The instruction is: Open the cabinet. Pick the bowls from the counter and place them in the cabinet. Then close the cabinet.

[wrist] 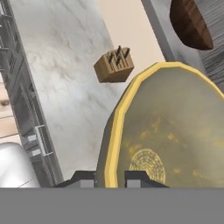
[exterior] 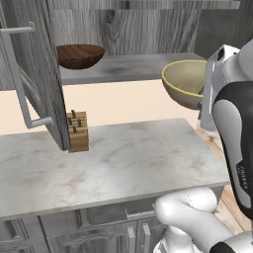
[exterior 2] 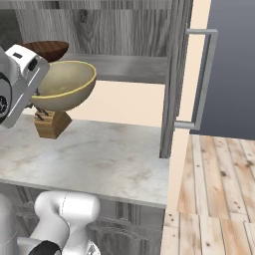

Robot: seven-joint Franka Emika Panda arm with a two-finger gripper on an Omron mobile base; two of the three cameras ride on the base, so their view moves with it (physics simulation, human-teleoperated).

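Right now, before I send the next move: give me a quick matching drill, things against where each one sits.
Things:
1. dark brown bowl
2. beige bowl
3. knife block
4. cabinet door

Places or states:
A. standing on the counter
B. swung open
C. on the cabinet shelf
D. held by its rim in the gripper, in the air

Pairs: 1-C, 2-D, 3-A, 4-B
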